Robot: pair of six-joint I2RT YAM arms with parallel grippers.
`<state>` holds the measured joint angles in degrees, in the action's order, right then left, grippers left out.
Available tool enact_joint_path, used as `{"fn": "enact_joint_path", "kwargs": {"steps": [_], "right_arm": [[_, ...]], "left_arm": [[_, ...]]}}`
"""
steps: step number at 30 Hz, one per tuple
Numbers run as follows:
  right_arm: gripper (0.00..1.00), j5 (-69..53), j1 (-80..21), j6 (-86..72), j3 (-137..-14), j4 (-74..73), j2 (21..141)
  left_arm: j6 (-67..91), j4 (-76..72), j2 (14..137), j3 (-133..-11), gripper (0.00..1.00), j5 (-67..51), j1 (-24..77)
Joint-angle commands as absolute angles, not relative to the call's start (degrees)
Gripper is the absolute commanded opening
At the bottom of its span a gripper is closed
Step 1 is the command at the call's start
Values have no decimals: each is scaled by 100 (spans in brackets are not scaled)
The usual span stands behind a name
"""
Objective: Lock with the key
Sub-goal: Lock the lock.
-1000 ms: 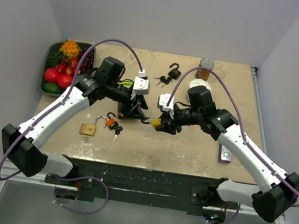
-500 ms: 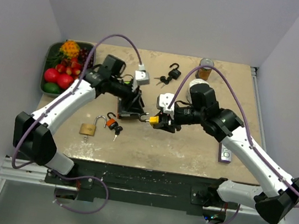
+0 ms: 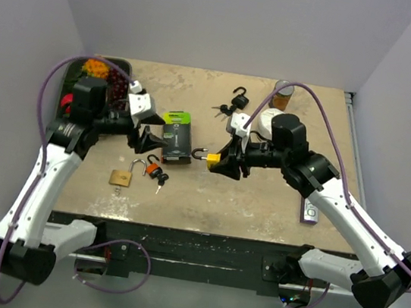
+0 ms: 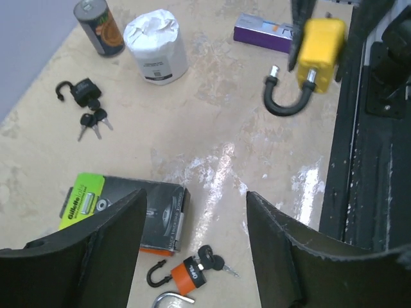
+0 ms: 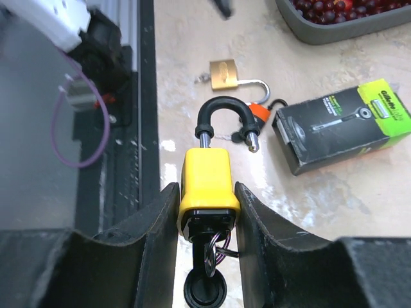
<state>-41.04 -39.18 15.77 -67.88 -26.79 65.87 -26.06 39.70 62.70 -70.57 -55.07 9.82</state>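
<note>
A yellow padlock [image 3: 213, 157] hangs above the table with my right gripper [image 3: 225, 161] shut on its body. From the right wrist view the padlock [image 5: 207, 183] sits between the fingers of that gripper [image 5: 205, 196]. Its black shackle [image 5: 225, 112] is open, with one leg free of the body. A black-headed key [image 5: 205, 292] on a ring sits in the lock's underside. My left gripper [image 3: 146, 142] is open and empty, a short way left of the padlock. In the left wrist view, the padlock [image 4: 319, 45] is a short way ahead and to the right of the left gripper [image 4: 192, 205].
An orange padlock [image 3: 156, 170] with keys and a brass padlock [image 3: 120, 177] lie front left. A black razor box [image 3: 176, 138] lies under the left gripper. A black padlock [image 3: 239, 97], a can [image 3: 283, 94], a purple box [image 3: 308, 211] and a fruit tray [image 3: 74, 78] are also there.
My left gripper has drawn back to the left, away from the padlock's shackle, and opened wider. The right gripper still grips the yellow padlock, now slightly higher.
</note>
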Motion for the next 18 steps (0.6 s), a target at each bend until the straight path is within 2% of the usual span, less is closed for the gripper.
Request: {"fn": "enact_joint_path", "kwargs": {"steps": [1, 7, 11, 18], "right_arm": [[0, -4973, -3569, -170, -6856, -1592, 6635], [0, -5607, -3463, -1353, -6671, -844, 6829], [0, -5537, -3454, -1415, -6645, -826, 6820], [0, -5598, -3463, -1546, -6566, -756, 6882]], "left_arm": [[-3373, 3210, 5461, -6259, 68, -5590, 1028], [-3330, 1820, 4843, -5494, 65, -4678, 1835], [-3902, 1968, 4992, -5598, 62, -3886, 2705], [-4157, 1916, 5220, -5774, 54, -3779, 3199]]}}
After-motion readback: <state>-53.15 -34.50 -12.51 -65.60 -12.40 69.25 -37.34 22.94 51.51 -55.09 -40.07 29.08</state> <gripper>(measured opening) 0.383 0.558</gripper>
